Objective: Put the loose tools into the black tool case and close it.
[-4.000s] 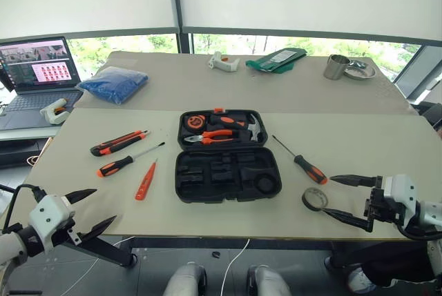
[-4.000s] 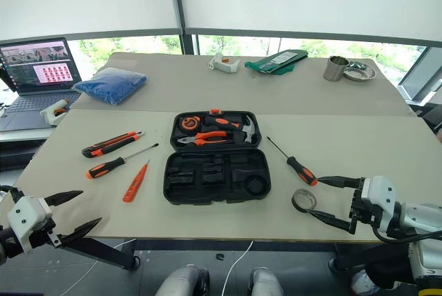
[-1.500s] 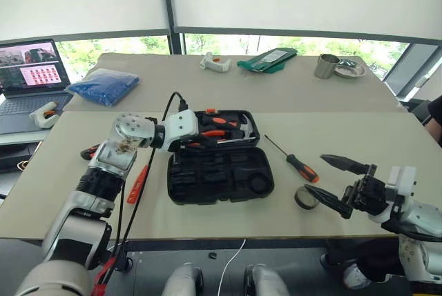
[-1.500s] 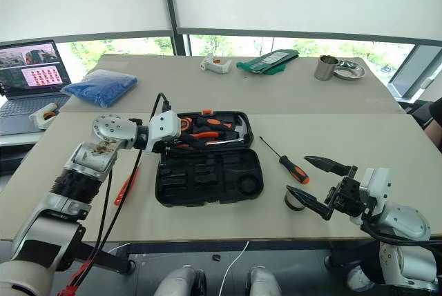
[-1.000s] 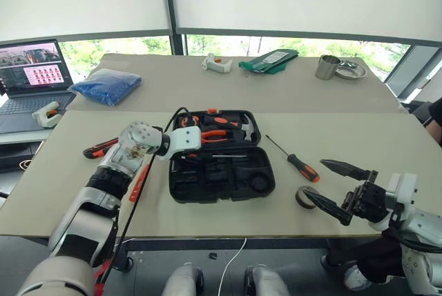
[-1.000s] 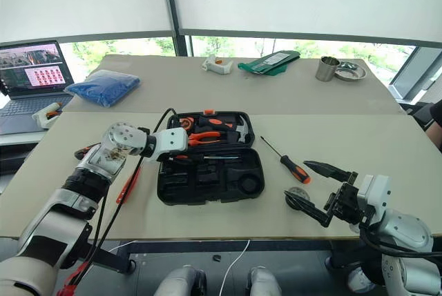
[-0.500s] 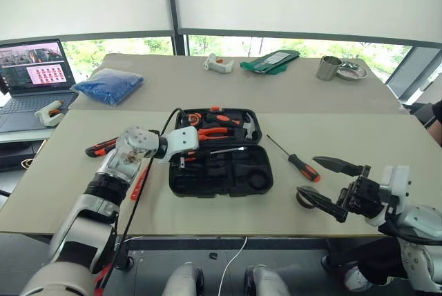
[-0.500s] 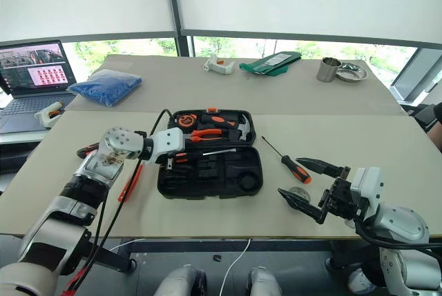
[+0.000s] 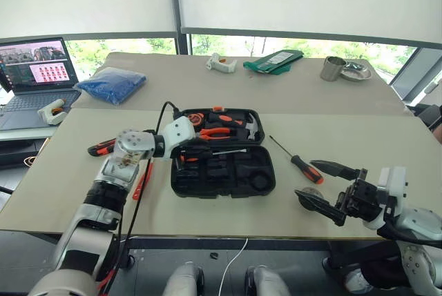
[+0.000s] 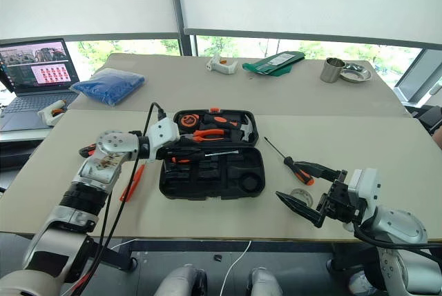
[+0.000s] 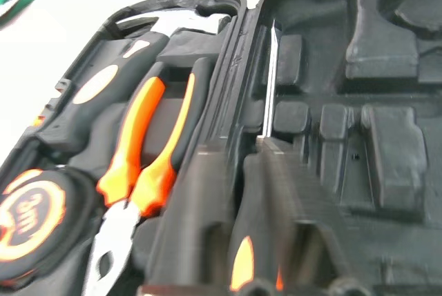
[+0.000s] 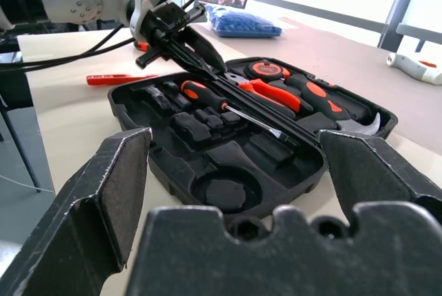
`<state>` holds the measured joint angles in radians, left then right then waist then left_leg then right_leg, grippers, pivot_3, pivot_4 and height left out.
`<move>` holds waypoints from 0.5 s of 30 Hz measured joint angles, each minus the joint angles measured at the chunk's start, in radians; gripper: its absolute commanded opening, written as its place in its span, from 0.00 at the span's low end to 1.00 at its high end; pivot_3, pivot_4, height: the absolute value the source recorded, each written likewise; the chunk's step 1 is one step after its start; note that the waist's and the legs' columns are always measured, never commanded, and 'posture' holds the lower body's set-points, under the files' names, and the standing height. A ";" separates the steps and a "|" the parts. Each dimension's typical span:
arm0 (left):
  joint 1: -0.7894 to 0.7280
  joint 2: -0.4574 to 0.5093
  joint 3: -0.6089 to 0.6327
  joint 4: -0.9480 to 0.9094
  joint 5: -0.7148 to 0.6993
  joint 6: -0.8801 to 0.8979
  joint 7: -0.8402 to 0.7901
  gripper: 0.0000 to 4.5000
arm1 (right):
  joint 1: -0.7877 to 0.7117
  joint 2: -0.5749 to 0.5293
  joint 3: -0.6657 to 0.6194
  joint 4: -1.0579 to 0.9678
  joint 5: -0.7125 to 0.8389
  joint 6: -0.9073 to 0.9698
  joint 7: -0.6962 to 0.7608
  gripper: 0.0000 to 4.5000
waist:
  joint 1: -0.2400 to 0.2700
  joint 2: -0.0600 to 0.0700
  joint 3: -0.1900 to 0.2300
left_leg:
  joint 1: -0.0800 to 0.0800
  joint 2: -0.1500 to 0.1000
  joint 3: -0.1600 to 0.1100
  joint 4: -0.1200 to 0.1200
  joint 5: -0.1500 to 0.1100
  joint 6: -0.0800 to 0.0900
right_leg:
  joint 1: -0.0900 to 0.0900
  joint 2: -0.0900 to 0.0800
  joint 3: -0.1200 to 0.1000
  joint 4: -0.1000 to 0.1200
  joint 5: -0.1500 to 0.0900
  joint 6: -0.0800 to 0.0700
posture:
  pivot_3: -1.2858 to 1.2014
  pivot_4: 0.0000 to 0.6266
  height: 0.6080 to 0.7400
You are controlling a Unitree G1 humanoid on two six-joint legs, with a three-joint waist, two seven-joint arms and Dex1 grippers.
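The black tool case (image 9: 262,179) lies open mid-table, with pliers (image 11: 148,144), hammer and tape measure (image 11: 27,213) in its far half. One loose screwdriver (image 12: 204,94) rests in the near half along the hinge, its shaft (image 11: 269,82) pointing right. My left gripper (image 9: 204,150) hovers slightly open just above its handle. The utility knife (image 9: 101,147) and the orange tester screwdriver (image 9: 143,172) lie left of the case. A second screwdriver (image 9: 304,166) lies to the right. My right gripper (image 9: 304,180) stands open at the small tape roll (image 10: 300,196), part hidden by its lower finger.
A laptop (image 9: 38,68) and a white device (image 9: 54,110) sit at the far left. A blue bag (image 9: 110,83), a white object (image 9: 222,63), a green pouch (image 9: 276,60) and a metal cup (image 9: 333,68) line the far table. A black cable hangs from my left wrist.
My left arm carried a screwdriver from the table's left side into the case, let it go and still has its fingers slightly apart. The right gripper has stayed open by the tape roll.
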<state>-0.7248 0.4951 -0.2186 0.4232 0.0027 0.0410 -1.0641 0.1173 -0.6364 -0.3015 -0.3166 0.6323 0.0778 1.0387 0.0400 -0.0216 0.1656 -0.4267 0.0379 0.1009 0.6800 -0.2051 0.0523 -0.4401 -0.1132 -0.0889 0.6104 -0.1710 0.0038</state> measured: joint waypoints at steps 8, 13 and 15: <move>0.008 -0.030 -0.048 -0.014 0.057 0.052 0.045 0.02 | 0.023 0.004 -0.001 0.000 0.000 0.000 -0.009 1.00 | 0.001 0.000 0.000 | 0.002 0.000 -0.001 0.000 -0.003 -0.005 | 0.002 0.000 0.000 0.000 0.000 0.000 | 0.52 0.24 1.00; -0.005 -0.065 -0.037 -0.008 0.047 0.136 0.069 0.02 | 0.034 0.008 -0.001 0.000 0.000 0.000 -0.013 1.00 | 0.003 0.001 -0.001 | 0.003 0.000 -0.001 0.000 -0.004 -0.007 | 0.003 -0.001 0.000 0.000 0.000 0.000 | 0.52 0.24 1.00; 0.004 -0.065 -0.030 -0.012 0.031 0.140 0.061 0.02 | 0.047 0.008 -0.001 -0.001 0.001 0.000 -0.014 1.00 | 0.002 0.001 -0.001 | 0.003 0.000 -0.002 0.000 -0.004 -0.008 | 0.003 -0.001 0.000 0.000 0.000 0.000 | 0.52 0.24 1.00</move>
<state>-0.7208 0.4298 -0.2488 0.4113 0.0336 0.1807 -1.0033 0.1644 -0.6284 -0.3022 -0.3173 0.6328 0.0776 1.0249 0.0419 -0.0209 0.1650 -0.4239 0.0378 0.0992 0.6803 -0.2091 0.0447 -0.4371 -0.1139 -0.0889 0.6105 -0.1710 0.0038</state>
